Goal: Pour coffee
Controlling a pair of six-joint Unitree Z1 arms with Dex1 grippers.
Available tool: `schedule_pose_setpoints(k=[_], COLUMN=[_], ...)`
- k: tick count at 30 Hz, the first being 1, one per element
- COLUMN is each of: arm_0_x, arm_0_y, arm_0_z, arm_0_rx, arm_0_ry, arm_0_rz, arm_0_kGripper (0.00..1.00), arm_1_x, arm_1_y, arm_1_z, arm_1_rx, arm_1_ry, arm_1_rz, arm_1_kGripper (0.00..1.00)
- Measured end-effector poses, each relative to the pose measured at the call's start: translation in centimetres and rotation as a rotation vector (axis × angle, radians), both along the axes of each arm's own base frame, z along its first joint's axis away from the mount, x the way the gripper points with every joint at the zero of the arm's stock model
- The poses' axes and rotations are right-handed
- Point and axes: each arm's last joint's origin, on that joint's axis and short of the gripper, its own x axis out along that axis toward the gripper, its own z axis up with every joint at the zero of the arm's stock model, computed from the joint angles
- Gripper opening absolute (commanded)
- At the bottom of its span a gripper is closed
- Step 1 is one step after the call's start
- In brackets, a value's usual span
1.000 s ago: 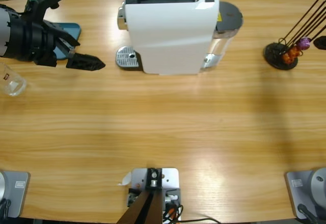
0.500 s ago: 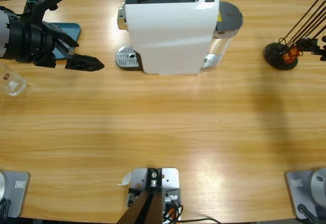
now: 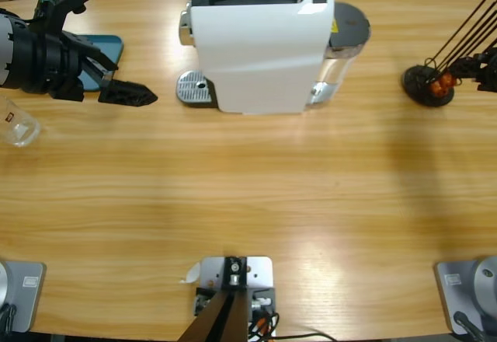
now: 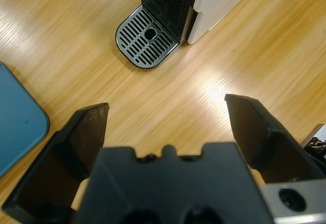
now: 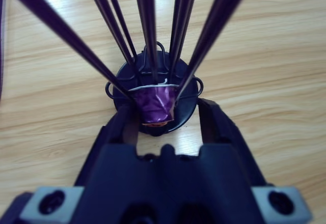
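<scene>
The white coffee machine (image 3: 260,43) stands at the table's far middle, its slotted metal drip tray (image 3: 194,89) bare. My left gripper (image 3: 144,95) hangs open a little left of that tray, which also lies ahead of the left gripper (image 4: 165,103) as the drip tray (image 4: 147,43). My right gripper (image 5: 164,108) is open, with its jaws close on either side of a purple capsule (image 5: 157,104) in the black wire capsule stand (image 3: 427,85). The right gripper (image 3: 475,70) reaches in from the right edge. A clear glass (image 3: 17,124) stands at the left edge. No coffee is in view.
A blue flat mat (image 3: 107,53) lies under the left arm, and shows as the blue mat (image 4: 15,127) in the left wrist view. An orange capsule (image 3: 441,85) also sits in the stand, whose thin black rods (image 5: 145,30) rise around the right gripper.
The right gripper came in from the right edge to the capsule stand and now covers the purple capsule. The left gripper drifted slightly left.
</scene>
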Motion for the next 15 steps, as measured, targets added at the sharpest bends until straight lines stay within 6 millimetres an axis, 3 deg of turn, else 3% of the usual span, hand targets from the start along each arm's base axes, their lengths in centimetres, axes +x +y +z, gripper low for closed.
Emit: schedule_pose_setpoints(k=[2, 7, 9, 15], arm_0_x=[0.02, 0.01, -0.05, -0.27], arm_0_y=[0.02, 0.06, 0.11, 0.30], arm_0_z=[0.00, -0.06, -0.23, -0.83], arm_0_rx=[0.000, 0.001, 0.005, 0.018], arm_0_ry=[0.000, 0.002, 0.006, 0.021], arm_0_rz=[0.001, 0.002, 0.002, 0.002], arm_0_kGripper=[1.000, 1.000, 1.000, 1.000], arm_1_x=[0.00, -0.04, -0.05, -0.06], arm_1_y=[0.03, 0.09, 0.09, 0.10], arm_1_z=[-0.01, -0.06, -0.06, -0.04], arm_1_rx=[0.005, 0.008, 0.006, 0.008], arm_1_ry=[0.001, 0.005, 0.005, 0.004], arm_1_rz=[0.006, 0.020, 0.023, 0.027], arm_1_kGripper=[0.140, 0.133, 0.057, 0.057])
